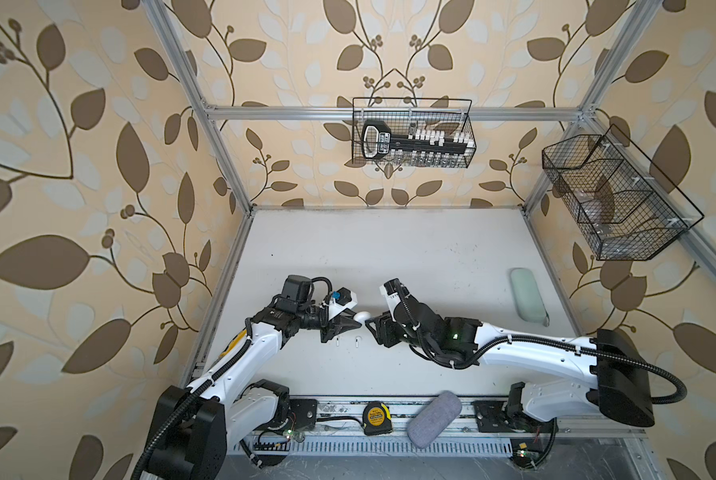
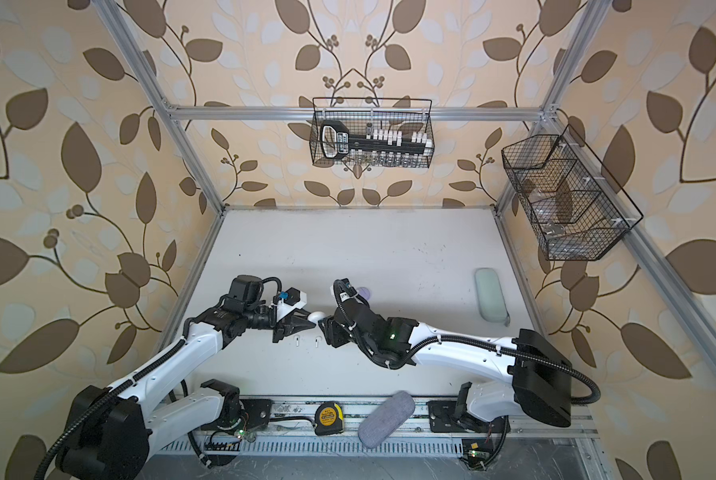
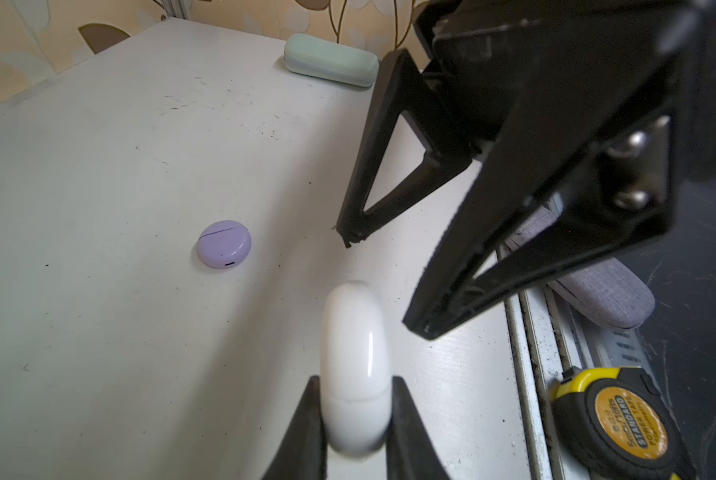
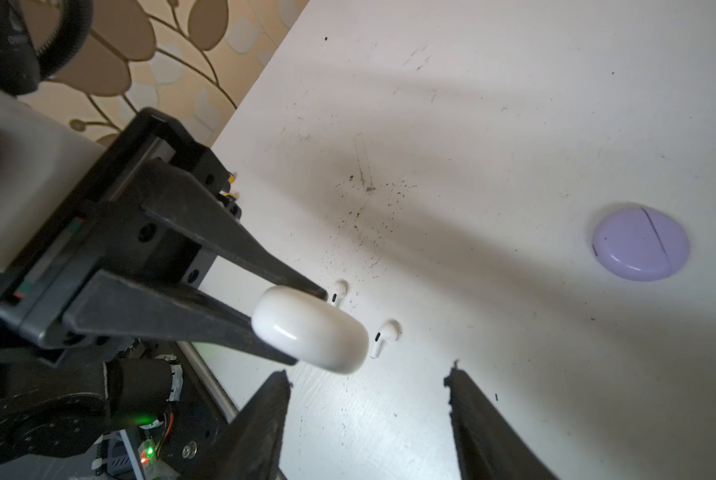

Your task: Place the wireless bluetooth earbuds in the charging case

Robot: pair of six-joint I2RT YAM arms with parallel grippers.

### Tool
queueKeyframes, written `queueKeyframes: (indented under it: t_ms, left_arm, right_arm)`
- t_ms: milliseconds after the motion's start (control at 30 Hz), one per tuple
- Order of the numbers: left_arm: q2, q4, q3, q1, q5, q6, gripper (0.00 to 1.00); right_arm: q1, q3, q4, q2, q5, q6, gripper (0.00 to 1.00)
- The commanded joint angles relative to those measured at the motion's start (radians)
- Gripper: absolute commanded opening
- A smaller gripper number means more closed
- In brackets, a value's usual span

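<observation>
My left gripper (image 1: 354, 322) is shut on a closed white charging case (image 1: 362, 316) (image 3: 356, 365), held on edge above the table. Its seam shows between the fingers (image 3: 312, 415). My right gripper (image 1: 372, 330) (image 4: 367, 372) faces it from the right, open and empty, its tips just short of the case (image 4: 310, 332). Two white earbuds (image 1: 338, 341) (image 1: 358, 340) lie on the table below the two grippers, apart from both; the right wrist view shows them as earbuds (image 4: 339, 289) (image 4: 383, 336). A closed lavender case (image 3: 224, 244) (image 4: 641, 244) lies farther back.
A mint green oblong case (image 1: 528, 301) lies at the table's right side. A grey fabric case (image 1: 434, 419) and a yellow tape measure (image 1: 376, 417) rest on the front rail. Wire baskets hang on the back wall (image 1: 413, 133) and the right frame (image 1: 614, 195).
</observation>
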Motion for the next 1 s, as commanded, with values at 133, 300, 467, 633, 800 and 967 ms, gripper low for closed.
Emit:
queueKeyframes:
  t_ms: [133, 300, 467, 633, 800, 967]
  left_arm:
    - [-0.025, -0.005, -0.009, -0.016, -0.004, 0.021, 0.04]
    - [-0.029, -0.01, -0.01, -0.021, -0.007, 0.03, 0.04]
    - [-0.031, -0.019, -0.011, -0.028, -0.01, 0.042, 0.04]
    - [-0.03, -0.024, -0.01, -0.032, -0.016, 0.049, 0.04]
    - [-0.004, -0.041, 0.009, -0.032, -0.012, 0.072, 0.03]
    - [0.003, 0.006, -0.012, -0.032, -0.046, 0.121, 0.02]
  right_arm:
    - [-0.03, 0.032, -0.008, 0.016, -0.019, 0.012, 0.62]
    - [-0.044, 0.031, -0.006, 0.02, -0.027, 0.009, 0.62]
    - [-0.059, 0.028, -0.004, 0.022, -0.031, 0.012, 0.62]
    - [-0.056, 0.02, -0.006, 0.005, -0.037, 0.007, 0.62]
    - [-0.038, 0.005, -0.024, -0.009, -0.033, 0.012, 0.62]
    - [-0.029, -0.008, -0.023, 0.003, -0.038, 0.019, 0.62]
